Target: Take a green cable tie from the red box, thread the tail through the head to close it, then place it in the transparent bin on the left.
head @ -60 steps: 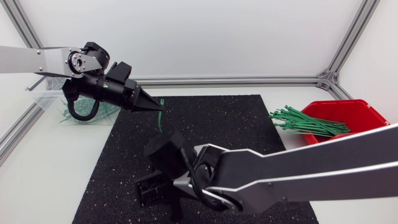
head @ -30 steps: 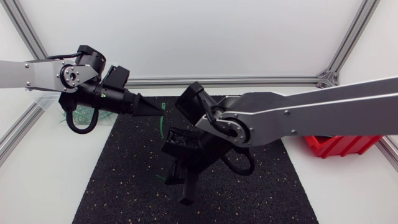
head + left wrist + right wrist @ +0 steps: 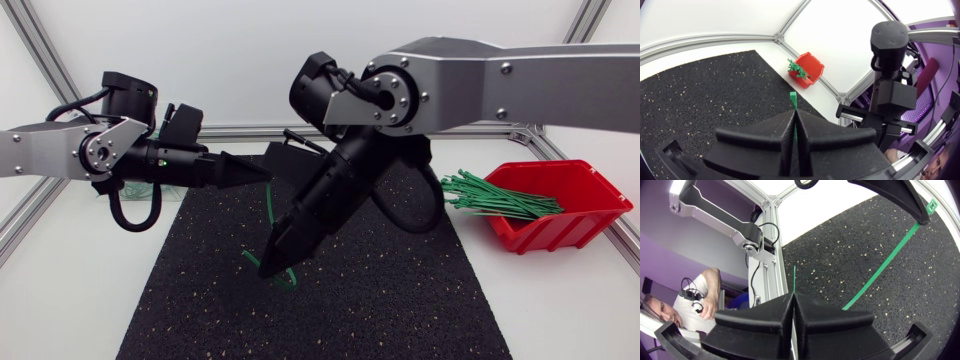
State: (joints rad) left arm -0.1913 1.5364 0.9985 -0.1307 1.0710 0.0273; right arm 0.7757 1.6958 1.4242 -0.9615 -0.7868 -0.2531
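Black rubber mat (image 3: pixel 400 300) lies flat in the middle of the white table (image 3: pixel 70 290), and it's speckled all over with pale flecks. Its far edge runs parallel to the table's far edge, just short of it, and the mat's far right corner shows clean and square. Bare white tabletop runs down both sides of the mat, left and right. An aluminium rail (image 3: pixel 480 128) lines the table's far edge, and more rails follow the left and right edges, meeting it at the far corners.
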